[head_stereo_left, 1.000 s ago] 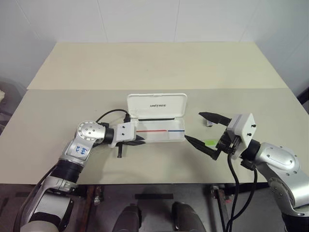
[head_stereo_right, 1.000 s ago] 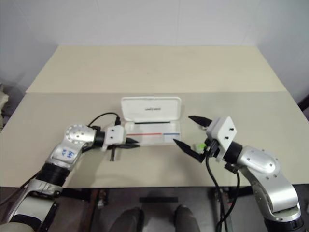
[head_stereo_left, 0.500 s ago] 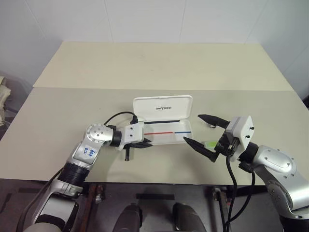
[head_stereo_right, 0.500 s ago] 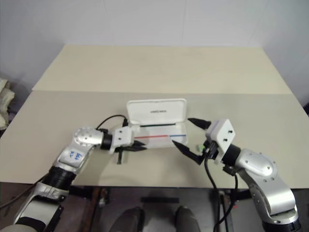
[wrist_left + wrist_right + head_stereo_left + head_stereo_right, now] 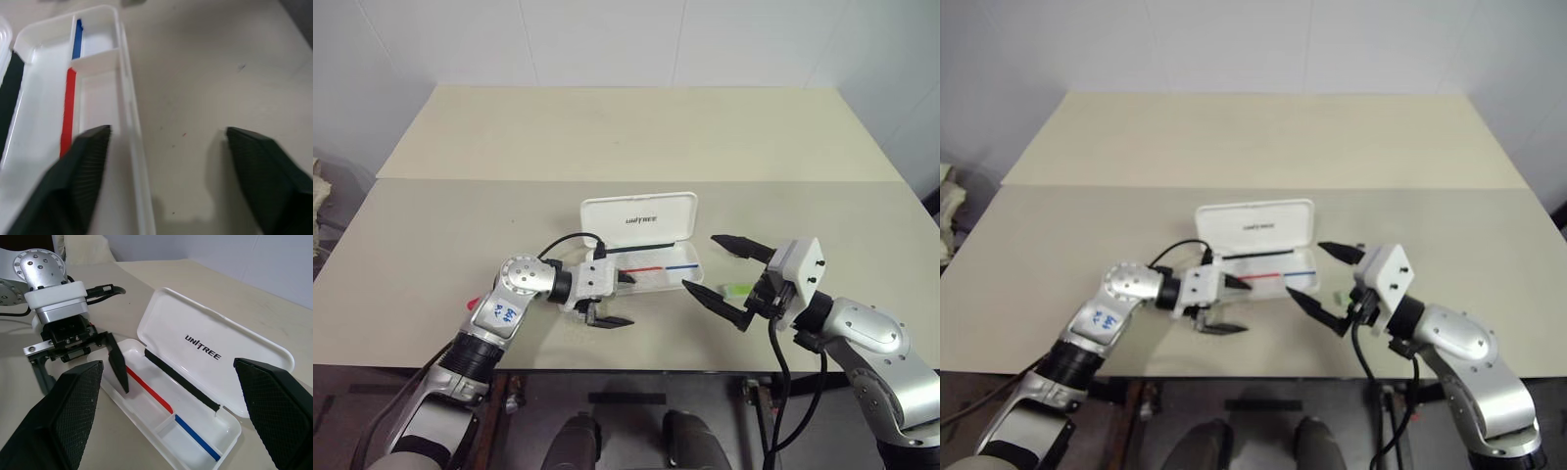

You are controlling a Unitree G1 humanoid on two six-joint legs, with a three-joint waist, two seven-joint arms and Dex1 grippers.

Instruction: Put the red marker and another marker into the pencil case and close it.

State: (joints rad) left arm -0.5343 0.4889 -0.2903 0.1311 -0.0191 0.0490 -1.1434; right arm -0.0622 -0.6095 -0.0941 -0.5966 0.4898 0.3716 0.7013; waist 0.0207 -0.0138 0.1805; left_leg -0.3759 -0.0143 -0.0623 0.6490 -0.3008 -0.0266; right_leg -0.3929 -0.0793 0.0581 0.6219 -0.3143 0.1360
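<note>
At the worktop's (image 5: 607, 137) middle the pencil case (image 5: 641, 220) lies open, lid up. Left pincer (image 5: 628, 300) gapes wide and empty, astride the tray's front wall. Right pincer (image 5: 699, 261), also wide, hovers over the green marker (image 5: 736, 290) just right of the case. Red marker: cannot make it out in the tray. Best next: lower the right pincer squarely, pinch the green marker mid-length, and lift it clear of the wall.

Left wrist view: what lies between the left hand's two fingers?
The pencil case's front wall and bare table; one finger sits over the tray, the other over the table.
</note>
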